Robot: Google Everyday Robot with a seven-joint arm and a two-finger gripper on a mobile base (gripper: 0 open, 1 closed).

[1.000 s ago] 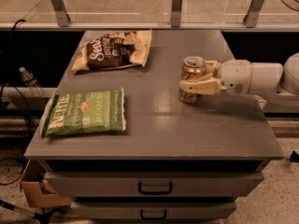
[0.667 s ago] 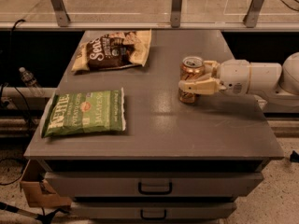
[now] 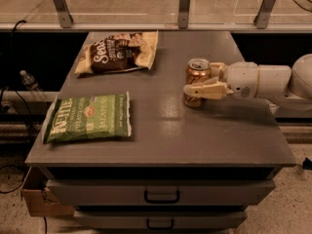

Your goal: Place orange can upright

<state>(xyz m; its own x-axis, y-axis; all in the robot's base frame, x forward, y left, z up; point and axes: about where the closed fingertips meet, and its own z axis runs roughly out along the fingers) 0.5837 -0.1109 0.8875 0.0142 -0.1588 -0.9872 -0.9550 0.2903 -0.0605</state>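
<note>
The orange can (image 3: 197,71) stands upright on the grey table (image 3: 161,140), right of centre, its silver top facing up. My gripper (image 3: 200,80) reaches in from the right on a white arm and is opening around the can. One pale finger (image 3: 207,89) lies across the can's front. The other finger (image 3: 217,68) sits behind the can and is partly hidden. The can's base rests on the tabletop.
A brown chip bag (image 3: 118,51) lies flat at the back left. A green chip bag (image 3: 88,117) lies flat at the front left. A railing with posts (image 3: 184,6) runs behind the table. Drawers (image 3: 161,195) sit below the front edge.
</note>
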